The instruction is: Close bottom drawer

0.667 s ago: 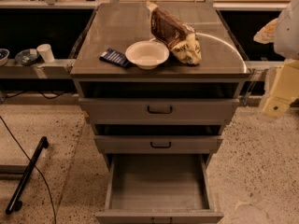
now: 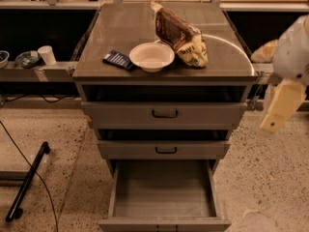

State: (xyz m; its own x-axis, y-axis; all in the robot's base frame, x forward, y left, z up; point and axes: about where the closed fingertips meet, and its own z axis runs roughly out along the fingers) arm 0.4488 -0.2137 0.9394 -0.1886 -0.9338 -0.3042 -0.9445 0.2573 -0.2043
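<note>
On the speckled floor at the far left lies a black bar (image 2: 26,182), with a thin dark cable (image 2: 29,166) curving past it. Above it, on a low shelf (image 2: 58,71) to the left of the tabletop, a white cup (image 2: 47,54) stands upright beside a small dark dish (image 2: 26,58).

The cabinet (image 2: 91,129) stands in the middle, and its tabletop (image 2: 120,28) is grey. A dark blue packet (image 2: 118,60) lies flat near the front edge, left of centre. Just to its right, also near the front edge, sits an upright white bowl (image 2: 152,57). A brown snack bag (image 2: 181,35) lies behind and to the right of the bowl, its pale end pointing toward the front right corner and its other end toward the back edge.

Below the front edge are three grey drawers. The top drawer (image 2: 164,114) and the middle drawer (image 2: 165,150) each show a black loop handle and a dark gap above the front. The bottom drawer (image 2: 164,192) is pulled far out toward the camera, so its plain grey tray is open to view and its front sits at the lower edge of the view.

The pale gripper (image 2: 276,114) hangs in the air beyond the right edge of the tabletop. It is higher than the tabletop, well apart from the bottom drawer and touching nothing. It is wide open.
</note>
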